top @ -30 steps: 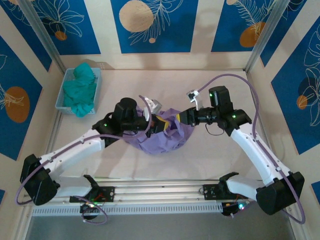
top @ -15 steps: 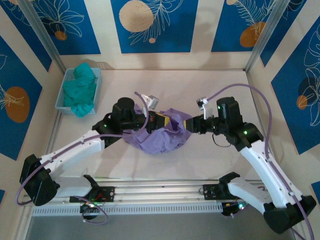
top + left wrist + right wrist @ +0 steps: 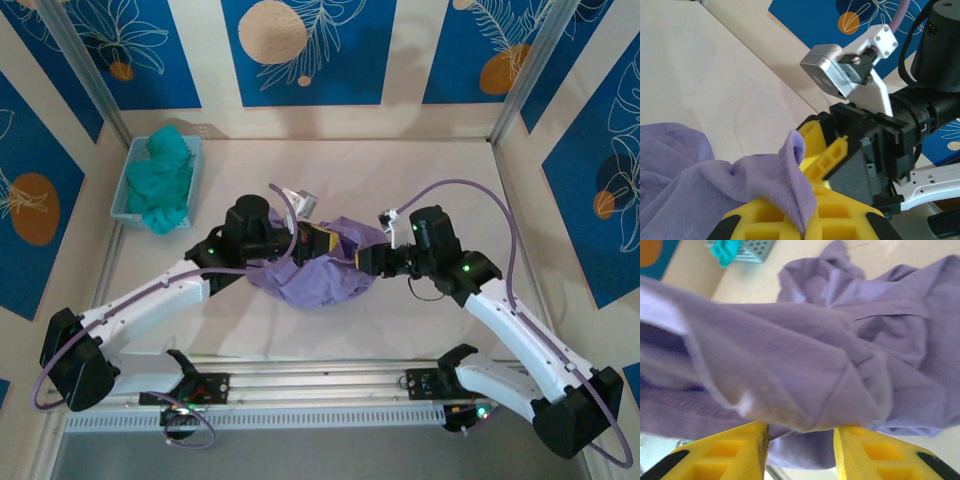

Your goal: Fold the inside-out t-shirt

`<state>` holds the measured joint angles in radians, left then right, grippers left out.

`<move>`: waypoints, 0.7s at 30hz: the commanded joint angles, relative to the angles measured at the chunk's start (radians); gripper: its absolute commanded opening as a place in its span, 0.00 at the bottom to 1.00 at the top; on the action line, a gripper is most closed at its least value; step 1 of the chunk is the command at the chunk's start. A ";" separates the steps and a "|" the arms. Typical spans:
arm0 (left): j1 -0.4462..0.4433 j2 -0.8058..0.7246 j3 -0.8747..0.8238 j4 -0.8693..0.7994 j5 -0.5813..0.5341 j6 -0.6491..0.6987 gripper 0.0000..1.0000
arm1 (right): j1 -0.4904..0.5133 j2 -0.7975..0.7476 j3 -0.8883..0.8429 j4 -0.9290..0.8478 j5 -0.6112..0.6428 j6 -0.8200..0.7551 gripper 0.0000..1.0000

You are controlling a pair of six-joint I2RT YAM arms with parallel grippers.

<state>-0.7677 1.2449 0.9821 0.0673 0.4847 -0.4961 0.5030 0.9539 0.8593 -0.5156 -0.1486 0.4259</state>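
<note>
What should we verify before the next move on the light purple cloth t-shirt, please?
1. Left gripper holding the light purple cloth t-shirt: ok, shut on a fold.
2. Right gripper ready to grasp: ok, fingers apart, facing bunched cloth.
3. Right gripper clamping cloth: not ok, nothing pinched yet.
4. T-shirt spread flat: not ok, a crumpled heap on the beige table.
5. Teal cloth garment out of the way: ok, in the light blue plastic basket.
</note>
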 commanded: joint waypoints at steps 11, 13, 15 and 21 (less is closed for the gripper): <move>0.009 -0.021 -0.014 -0.018 0.007 0.043 0.00 | 0.001 0.072 0.036 0.134 0.065 -0.148 0.33; 0.015 -0.026 -0.018 -0.031 -0.014 0.051 0.00 | -0.011 0.064 0.039 0.138 0.014 -0.185 0.16; 0.028 -0.036 -0.025 -0.043 -0.043 0.053 0.00 | -0.035 0.048 0.040 0.134 -0.071 -0.215 0.01; 0.104 -0.059 -0.054 -0.109 -0.197 0.067 0.00 | -0.099 0.009 0.020 0.151 -0.450 -0.213 0.00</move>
<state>-0.6971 1.2087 0.9440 0.0090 0.3855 -0.4606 0.4236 0.9863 0.8696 -0.3935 -0.3454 0.2375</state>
